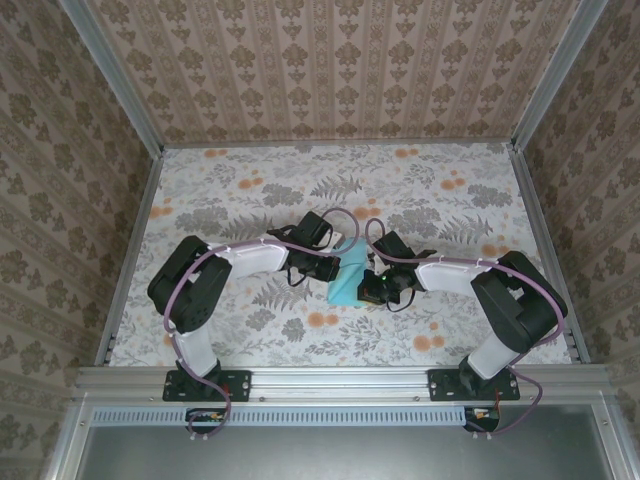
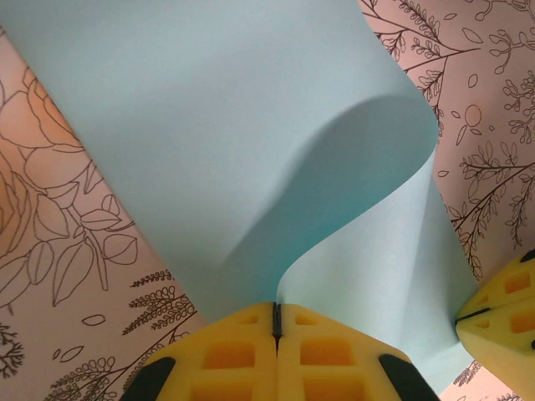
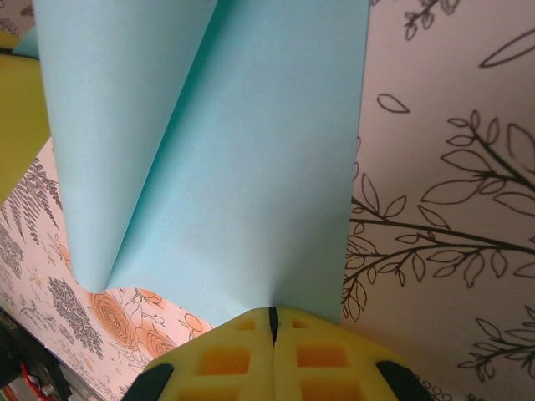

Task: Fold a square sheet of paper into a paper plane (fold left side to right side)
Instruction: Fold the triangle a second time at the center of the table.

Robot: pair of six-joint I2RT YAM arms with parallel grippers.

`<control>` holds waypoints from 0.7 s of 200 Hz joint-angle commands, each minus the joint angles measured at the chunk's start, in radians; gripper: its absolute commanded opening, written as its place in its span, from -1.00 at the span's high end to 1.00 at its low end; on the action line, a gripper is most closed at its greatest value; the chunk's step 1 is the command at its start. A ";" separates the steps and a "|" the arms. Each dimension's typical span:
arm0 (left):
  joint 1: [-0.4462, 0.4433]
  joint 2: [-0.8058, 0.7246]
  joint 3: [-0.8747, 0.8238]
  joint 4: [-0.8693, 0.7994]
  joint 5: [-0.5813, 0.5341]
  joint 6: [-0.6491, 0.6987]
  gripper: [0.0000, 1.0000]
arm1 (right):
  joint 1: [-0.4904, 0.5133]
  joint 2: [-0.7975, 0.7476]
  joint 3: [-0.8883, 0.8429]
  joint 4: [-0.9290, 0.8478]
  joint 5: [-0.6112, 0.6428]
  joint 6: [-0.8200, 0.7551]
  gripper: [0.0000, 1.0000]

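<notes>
The square sheet of paper (image 1: 349, 274) is light blue and lies at the table's middle between both grippers, bent over on itself. My left gripper (image 2: 276, 306) is shut on a raised edge of the sheet (image 2: 251, 142), which curls up and over towards the right. My right gripper (image 3: 272, 311) is shut on the near edge of the sheet (image 3: 251, 184), whose two leaves meet in a soft fold at the left. From above, the left gripper (image 1: 337, 267) and right gripper (image 1: 369, 287) flank the paper closely. The paper plane is out of view.
The table (image 1: 240, 190) has a floral cover, with metal rails along its sides and patterned walls around it. A yellow finger of the right gripper (image 2: 501, 313) shows in the left wrist view, close beside the sheet. Both arms reach inward from the near edge.
</notes>
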 commanded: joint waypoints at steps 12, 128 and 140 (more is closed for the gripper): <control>0.006 0.021 0.030 -0.015 -0.016 0.033 0.94 | 0.005 0.040 -0.023 -0.116 0.045 -0.016 0.99; 0.006 0.057 0.039 -0.016 -0.016 0.043 0.93 | 0.005 0.044 -0.020 -0.125 0.045 -0.018 0.99; 0.006 0.059 0.040 -0.016 -0.013 0.044 0.93 | 0.005 0.045 -0.020 -0.126 0.045 -0.018 0.99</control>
